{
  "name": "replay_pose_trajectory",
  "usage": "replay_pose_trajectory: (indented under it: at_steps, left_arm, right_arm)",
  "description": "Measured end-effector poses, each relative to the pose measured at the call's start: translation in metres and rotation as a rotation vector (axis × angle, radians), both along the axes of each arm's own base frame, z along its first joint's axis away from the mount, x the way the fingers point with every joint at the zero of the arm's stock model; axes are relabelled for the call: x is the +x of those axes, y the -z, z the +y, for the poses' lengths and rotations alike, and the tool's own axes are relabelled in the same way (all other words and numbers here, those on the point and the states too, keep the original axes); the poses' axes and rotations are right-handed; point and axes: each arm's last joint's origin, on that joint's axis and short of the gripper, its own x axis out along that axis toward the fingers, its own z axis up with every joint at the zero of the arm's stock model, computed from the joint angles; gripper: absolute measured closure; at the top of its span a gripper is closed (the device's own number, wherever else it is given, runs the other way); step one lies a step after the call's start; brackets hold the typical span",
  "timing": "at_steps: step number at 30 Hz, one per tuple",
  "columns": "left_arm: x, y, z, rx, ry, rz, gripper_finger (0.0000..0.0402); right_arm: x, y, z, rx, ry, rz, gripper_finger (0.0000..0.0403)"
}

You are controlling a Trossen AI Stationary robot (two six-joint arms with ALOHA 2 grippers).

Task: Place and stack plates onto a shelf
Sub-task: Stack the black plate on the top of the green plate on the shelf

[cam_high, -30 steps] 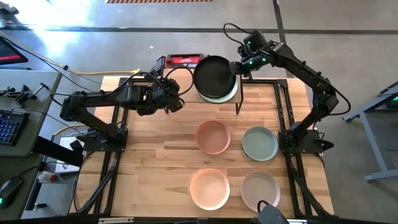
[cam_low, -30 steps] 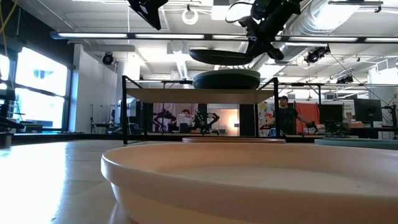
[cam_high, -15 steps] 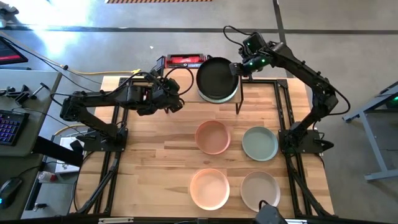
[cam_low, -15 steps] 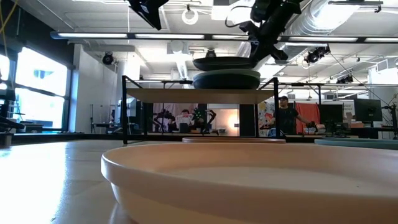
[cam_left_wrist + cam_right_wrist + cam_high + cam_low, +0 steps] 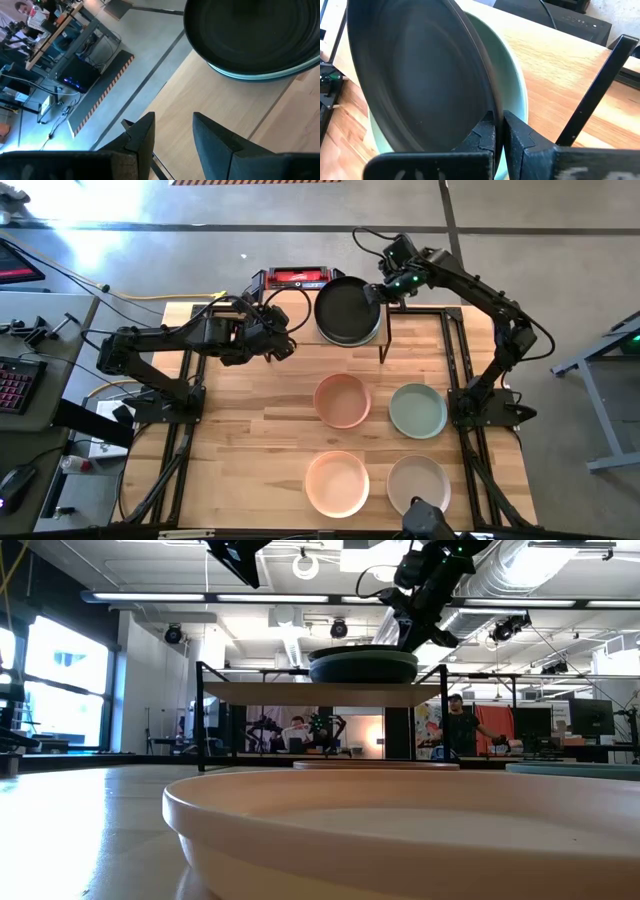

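Right gripper [image 5: 377,293] pinching black plate [image 5: 345,308] rim atop green plate [image 5: 516,95] on shelf [image 5: 320,694] — looks seated. Left gripper [image 5: 285,340] spread, idle. Four plates left, lower frame.

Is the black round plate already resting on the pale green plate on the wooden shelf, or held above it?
Resting: the black round plate sits nested on the pale green plate, its rim pinched in the right gripper.

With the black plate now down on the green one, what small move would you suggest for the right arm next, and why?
Probably open the right gripper and let go. Its fingers are shut on the rim of the round black plate, which in the low view sits nested on the pale green plate on the small wooden-topped shelf. The left gripper waits open beside the shelf.
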Motion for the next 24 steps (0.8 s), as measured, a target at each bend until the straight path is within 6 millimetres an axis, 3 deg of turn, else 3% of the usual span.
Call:
replay_pose_trajectory:
  at_steps: [7,17,24]
  left_arm:
    - [0.0,0.0,0.0,0.0,0.0,0.0,0.028]
    - [0.0,-0.0001,0.0001,0.0,-0.006,-0.008,0.028]
    - [0.0,-0.0001,0.0001,0.0,-0.007,-0.008,0.028]
  right_arm:
    - [0.0005,0.0,0.0003,-0.025,-0.022,0.011,0.0393]
    - [0.0005,-0.0002,-0.0005,-0.026,0.006,0.013,0.0301]
    - [-0.0046,-0.0024,-0.0035,-0.012,-0.013,-0.017,0.0279]
